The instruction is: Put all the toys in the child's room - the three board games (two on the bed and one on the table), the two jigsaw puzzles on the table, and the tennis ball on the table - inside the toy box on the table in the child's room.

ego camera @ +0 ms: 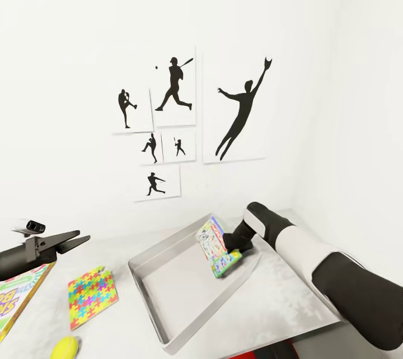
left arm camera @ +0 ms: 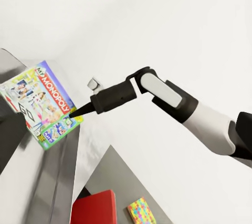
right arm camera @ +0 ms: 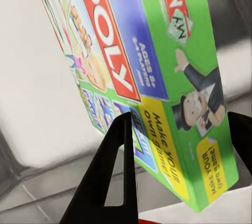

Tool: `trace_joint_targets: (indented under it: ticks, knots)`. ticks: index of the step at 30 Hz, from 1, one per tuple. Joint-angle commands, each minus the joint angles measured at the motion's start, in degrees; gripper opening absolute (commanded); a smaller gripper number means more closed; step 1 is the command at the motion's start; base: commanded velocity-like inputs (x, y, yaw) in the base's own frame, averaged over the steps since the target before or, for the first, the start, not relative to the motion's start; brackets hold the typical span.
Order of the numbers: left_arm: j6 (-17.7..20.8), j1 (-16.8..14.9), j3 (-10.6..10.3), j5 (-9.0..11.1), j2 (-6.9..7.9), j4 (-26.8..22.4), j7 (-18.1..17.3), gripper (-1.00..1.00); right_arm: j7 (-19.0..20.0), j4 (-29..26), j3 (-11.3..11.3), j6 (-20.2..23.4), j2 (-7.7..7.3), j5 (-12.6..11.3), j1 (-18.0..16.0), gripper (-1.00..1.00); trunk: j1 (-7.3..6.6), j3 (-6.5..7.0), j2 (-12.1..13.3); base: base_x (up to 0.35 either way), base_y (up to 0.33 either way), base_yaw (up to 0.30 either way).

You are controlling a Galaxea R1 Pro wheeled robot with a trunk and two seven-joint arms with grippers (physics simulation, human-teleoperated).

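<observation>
The grey toy box is an open tray in the middle of the table. My right gripper is shut on a green Monopoly board game, holding it tilted on edge over the box's far right corner. In the right wrist view the black fingers clamp the game above the box floor. My left gripper hovers open at the left, holding nothing. Below it lies another board game. A colourful jigsaw puzzle and the yellow tennis ball lie left of the box.
The table stands in a white corner, with baseball silhouette pictures on the back wall. The right wall runs close behind my right arm. In the left wrist view a red object and a colourful box show lower down.
</observation>
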Motion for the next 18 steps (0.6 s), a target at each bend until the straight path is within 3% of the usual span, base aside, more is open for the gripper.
trace_joint_targets:
  ticks: [1,18]
  knots:
    - [0.27,-0.05,0.02,0.00,0.02,0.00,-0.14,1.00,0.60,0.00,0.80,0.12,0.29,0.56,-0.09,-1.00,0.03,-0.12,-0.12,0.000,0.000,0.000]
    - [0.27,-0.05,-0.04,0.02,-0.01,0.00,-0.14,1.00,0.60,2.62,2.02,0.12,1.34,0.63,-0.51,-1.00,0.03,-0.12,-0.12,0.000,0.000,0.000]
